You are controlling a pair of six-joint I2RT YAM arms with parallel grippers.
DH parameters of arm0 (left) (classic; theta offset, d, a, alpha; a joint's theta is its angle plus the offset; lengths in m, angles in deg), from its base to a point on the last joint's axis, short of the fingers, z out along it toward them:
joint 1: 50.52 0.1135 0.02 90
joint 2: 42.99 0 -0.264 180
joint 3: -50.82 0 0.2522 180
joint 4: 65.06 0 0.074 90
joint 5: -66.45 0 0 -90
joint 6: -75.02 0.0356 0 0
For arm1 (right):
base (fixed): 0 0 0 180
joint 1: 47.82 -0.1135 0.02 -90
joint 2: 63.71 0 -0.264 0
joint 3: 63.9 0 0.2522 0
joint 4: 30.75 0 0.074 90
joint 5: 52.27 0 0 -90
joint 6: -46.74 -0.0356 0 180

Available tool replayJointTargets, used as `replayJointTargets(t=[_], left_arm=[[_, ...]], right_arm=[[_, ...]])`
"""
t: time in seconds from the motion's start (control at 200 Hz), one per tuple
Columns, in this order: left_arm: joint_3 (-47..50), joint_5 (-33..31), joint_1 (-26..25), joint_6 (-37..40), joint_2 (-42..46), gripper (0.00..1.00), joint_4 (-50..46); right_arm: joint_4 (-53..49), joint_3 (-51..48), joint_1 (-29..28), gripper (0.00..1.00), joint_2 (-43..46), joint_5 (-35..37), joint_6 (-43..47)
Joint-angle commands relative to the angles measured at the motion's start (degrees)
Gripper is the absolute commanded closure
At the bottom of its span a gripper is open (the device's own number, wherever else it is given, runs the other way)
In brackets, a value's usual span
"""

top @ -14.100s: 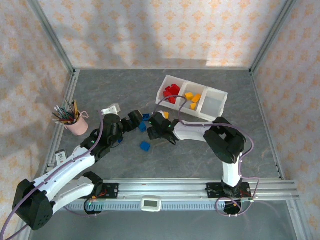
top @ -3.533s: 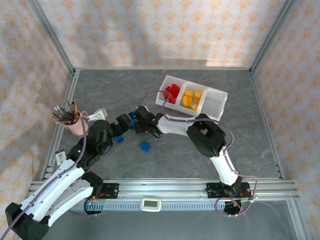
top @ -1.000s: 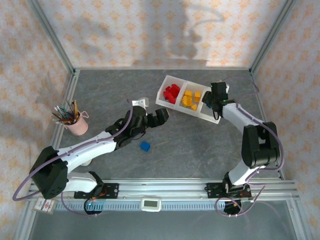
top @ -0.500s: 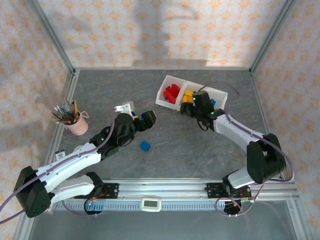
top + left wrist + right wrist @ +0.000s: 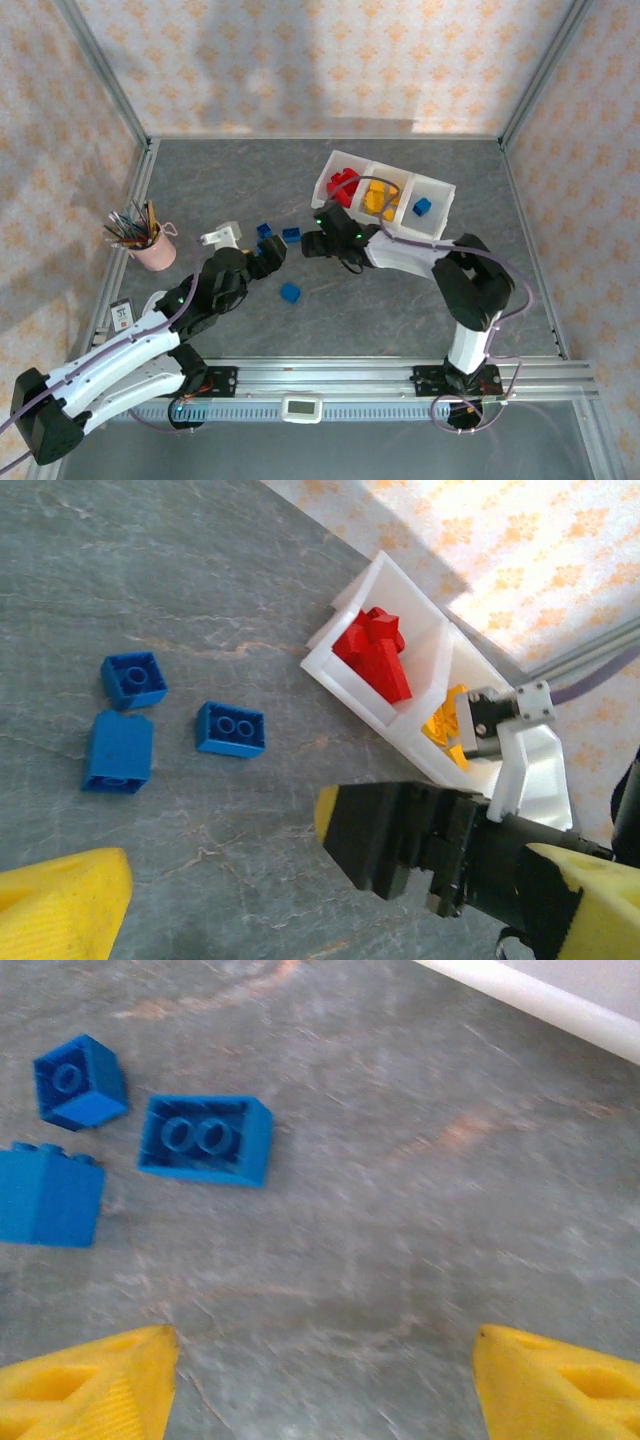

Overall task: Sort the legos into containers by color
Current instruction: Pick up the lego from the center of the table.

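Legible text: none. White tag (image 5: pixel 121 316) on the left rail (image 5: pixel 100 300): dark printed marks, too small to read. Small white panel (image 5: pixel 301 407) at the middle of the front rail (image 5: pixel 330 375): its face is too small to make out any characters.

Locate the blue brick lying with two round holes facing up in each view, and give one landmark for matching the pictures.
Top external: the blue two-hole brick sits left of centre, below-left of the white tray.
Left wrist: left of centre, the rightmost of three blue bricks.
Right wrist: upper left, again the rightmost of three blue bricks.
Landmark: the small square blue brick, close on its left in every view.
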Motion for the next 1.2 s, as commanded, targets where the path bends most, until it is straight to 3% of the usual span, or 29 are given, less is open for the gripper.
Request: replayJointTargets(t=[0.0, 0.33, 0.706, 0.881, 1.191], left_arm=[[0.4, -3.5, 0.6, -1.3, 1.8, 0.01, -3.7], [1.3, -6.2, 1.0, -2.2, 5.3, 0.01, -6.0], [2.0, -6.7, 1.6, -1.8, 7.0, 0.01, -6.1], [2.1, -6.4, 1.8, -1.7, 7.0, 0.01, -6.0], [2.0, -5.0, 2.1, -1.5, 6.1, 0.01, -4.6]], right_arm=[[0.3, 5.4, -1.2, 0.22, -4.2, 3.0, -0.1], [-6.5, 21.3, -3.3, 0.17, -17.9, 7.4, 0.7], [-11.7, 31.9, -3.4, 0.18, -27.1, 10.0, 2.4], [-13.0, 33.0, -3.4, 0.26, -28.5, 10.3, 3.1], [-12.7, 30.9, -3.5, 0.5, -25.7, 9.4, 3.6]])
